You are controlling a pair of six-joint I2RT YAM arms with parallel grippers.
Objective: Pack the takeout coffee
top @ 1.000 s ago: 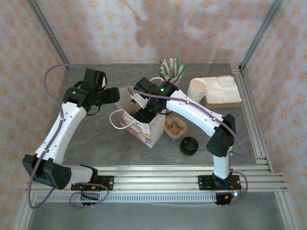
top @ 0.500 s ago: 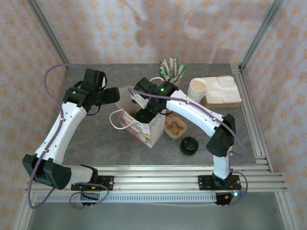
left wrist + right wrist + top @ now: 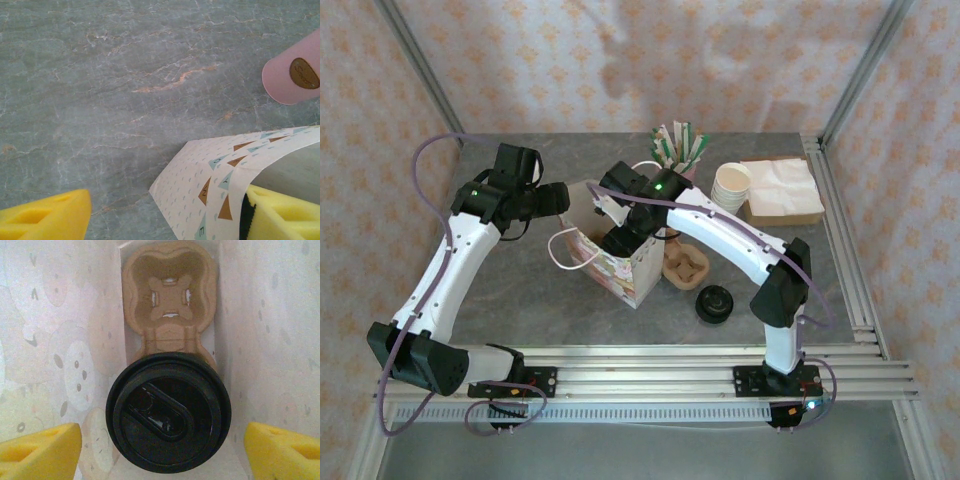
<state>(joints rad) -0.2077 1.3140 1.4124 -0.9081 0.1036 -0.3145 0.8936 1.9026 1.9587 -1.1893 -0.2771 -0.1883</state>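
Observation:
One takeout coffee (image 3: 168,412), a dark cup with a round black lid, stands in the near cell of a brown pulp carrier (image 3: 169,295) at the bottom of the patterned paper bag (image 3: 616,262). My right gripper (image 3: 165,445) reaches down into the bag and is open. Its yellow fingers (image 3: 42,447) flank the lid with a gap on each side. My left gripper (image 3: 165,217) is open at the bag's left rim (image 3: 220,175): one finger inside, one outside, the paper wall between them. Black cup lids lie on the table to the bag's right.
Another pulp carrier (image 3: 685,265) sits on the table right of the bag. At the back stand a holder of packets (image 3: 678,148), a stack of white cups (image 3: 731,185) and a box of napkins (image 3: 780,190). A pink object (image 3: 295,75) lies near the bag.

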